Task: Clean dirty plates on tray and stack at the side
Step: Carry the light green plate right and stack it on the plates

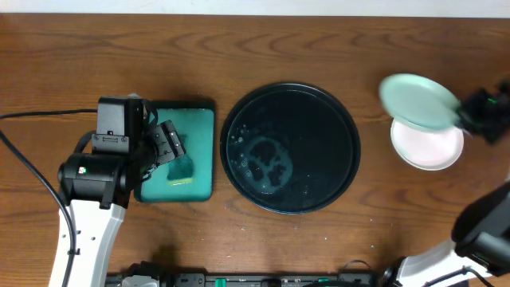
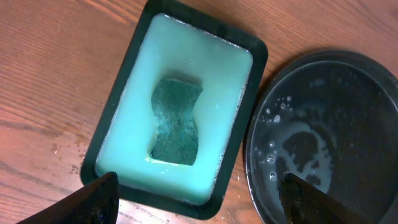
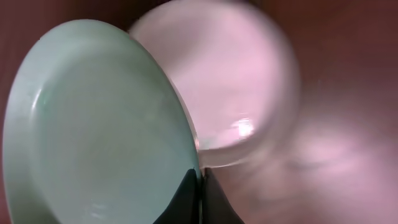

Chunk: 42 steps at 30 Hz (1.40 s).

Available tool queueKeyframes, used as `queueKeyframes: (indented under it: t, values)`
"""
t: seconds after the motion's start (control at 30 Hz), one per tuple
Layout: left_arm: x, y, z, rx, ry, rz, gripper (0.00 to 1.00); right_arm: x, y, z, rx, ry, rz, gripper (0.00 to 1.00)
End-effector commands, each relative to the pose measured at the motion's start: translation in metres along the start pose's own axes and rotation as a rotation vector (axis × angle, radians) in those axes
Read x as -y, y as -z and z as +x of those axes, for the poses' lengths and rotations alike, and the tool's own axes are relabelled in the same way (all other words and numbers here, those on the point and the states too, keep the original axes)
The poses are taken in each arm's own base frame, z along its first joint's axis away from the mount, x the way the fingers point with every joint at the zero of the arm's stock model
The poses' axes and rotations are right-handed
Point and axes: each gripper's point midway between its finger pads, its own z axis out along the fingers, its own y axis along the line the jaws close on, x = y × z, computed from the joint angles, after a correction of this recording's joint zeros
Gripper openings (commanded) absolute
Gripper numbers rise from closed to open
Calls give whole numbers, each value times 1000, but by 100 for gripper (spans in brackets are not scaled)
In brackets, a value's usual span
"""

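The right pincer (image 3: 200, 186) clamps the rim of a tilted mint plate (image 1: 416, 100) over a white plate (image 1: 434, 147) lying on the desk (image 1: 80, 48) at 3 o'clock of the black tray (image 1: 319, 119), while the left pincer (image 2: 199, 202) hangs wide open above the teal tray (image 1: 203, 127) at 9 o'clock.

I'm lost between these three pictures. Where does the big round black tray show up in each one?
Overhead: the black tray sits mid-table, at the centre of the picture.
Left wrist: at the right edge, partly cut off.
Right wrist: not in it; only the mint plate and the white plate show.
Shared landmark: the teal tray, right beside the black tray in the overhead and left wrist views.
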Motion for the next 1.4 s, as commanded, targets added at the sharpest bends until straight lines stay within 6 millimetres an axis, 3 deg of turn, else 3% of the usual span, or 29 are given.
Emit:
queueKeyframes:
  t: [0.0, 0.13, 0.27, 0.37, 0.47, 0.53, 0.57, 0.6, 0.63, 0.67, 0.7, 0.77, 0.83, 0.87, 1.07, 1.17, 1.37]
  values:
    - [0, 5, -5, 19, -1, 1, 82, 48, 10, -10, 34, -78, 72, 1]
    - [0, 5, -5, 20, -1, 1, 82, 75, -7, -10, 21, -137, 77, 1]
    - [0, 5, -5, 19, -1, 1, 83, 63, -39, 2, -8, -59, 3, 1]
    - [0, 5, -5, 19, -1, 1, 82, 57, -54, 0, 31, -13, 18, 34]
    - [0, 5, -5, 19, -1, 1, 82, 38, -50, 2, 47, 34, -6, 41]
    - [0, 5, -5, 19, -1, 1, 82, 14, -39, 9, 60, 87, -68, 41]
    - [0, 5, -5, 19, -1, 1, 82, -13, -24, 20, 69, 169, -150, 41]
    - [0, 5, -5, 19, -1, 1, 82, -53, 3, 45, 71, 317, -292, 41]
    - [0, 5, -5, 19, -1, 1, 82, -75, 20, 64, 66, 406, -378, 41]
    - [0, 5, -5, 19, -1, 1, 82, -89, 32, 78, 60, 472, -441, 41]
    - [0, 5, -5, 19, -1, 1, 82, -112, 54, 106, 53, 597, -550, 41]
    - [0, 5, -5, 19, -1, 1, 82, -135, 83, 150, 36, 754, -675, 44]
    - [0, 5, -5, 19, -1, 1, 82, -145, 105, 190, 11, 861, -733, 49]
    - [0, 5, -5, 19, -1, 1, 83, -149, 120, 225, -11, 949, -766, 99]
    - [0, 5, -5, 19, -1, 1, 82, -154, 156, 314, -79, 1187, -884, 99]
    - [0, 5, -5, 19, -1, 1, 83, -151, 164, 337, -106, 1253, -917, 99]
    - [0, 5, -5, 19, -1, 1, 82, -147, 160, 338, -106, 1258, -879, 99]
